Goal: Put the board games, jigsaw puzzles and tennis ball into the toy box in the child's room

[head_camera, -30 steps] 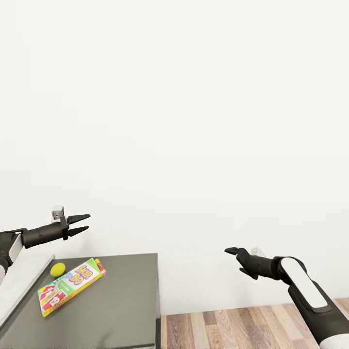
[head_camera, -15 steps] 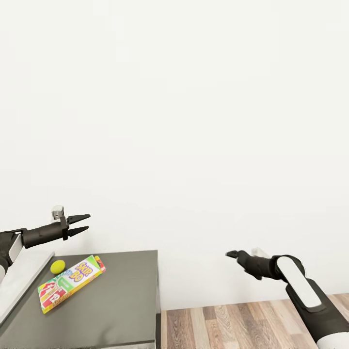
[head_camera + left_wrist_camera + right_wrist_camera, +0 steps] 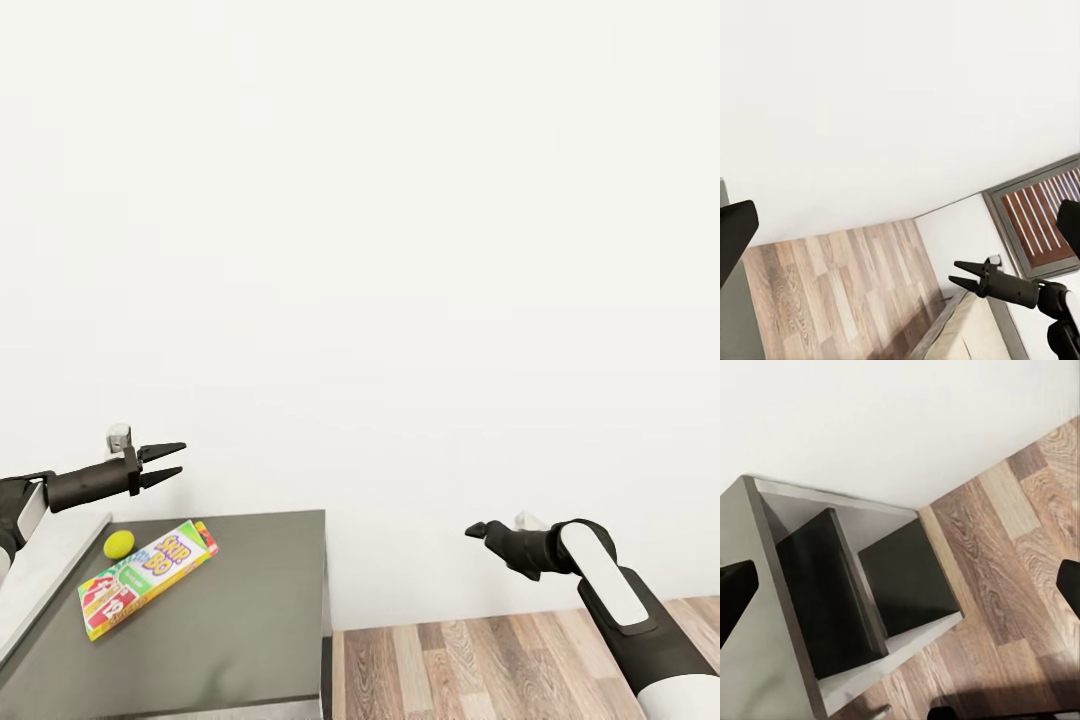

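One board game point(image 3: 146, 578), a flat box in white, green and red print, lies on the grey table point(image 3: 250, 610) at the lower left. The tennis ball point(image 3: 119, 544) rests just beside its left long side. My left gripper point(image 3: 168, 463) hovers above and behind them, open and holding nothing. My right gripper point(image 3: 476, 530) hangs open over the wood floor to the right of the table, and its two spread fingers also appear in the left wrist view as the right gripper point(image 3: 961, 272). The jigsaw puzzles, the bed and the other board games are out of view.
A plain white wall point(image 3: 400, 250) stands close behind the table. A pale grey slanted surface point(image 3: 45, 575) runs along the table's left side; I cannot tell what it is. Wood-plank floor point(image 3: 480, 670) lies right of the table. The right wrist view looks at dark open compartments point(image 3: 832, 600).
The whole head view has shifted a little, with table and floor higher in the picture. My right arm has sunk slightly and drawn in. The left gripper holds its place.
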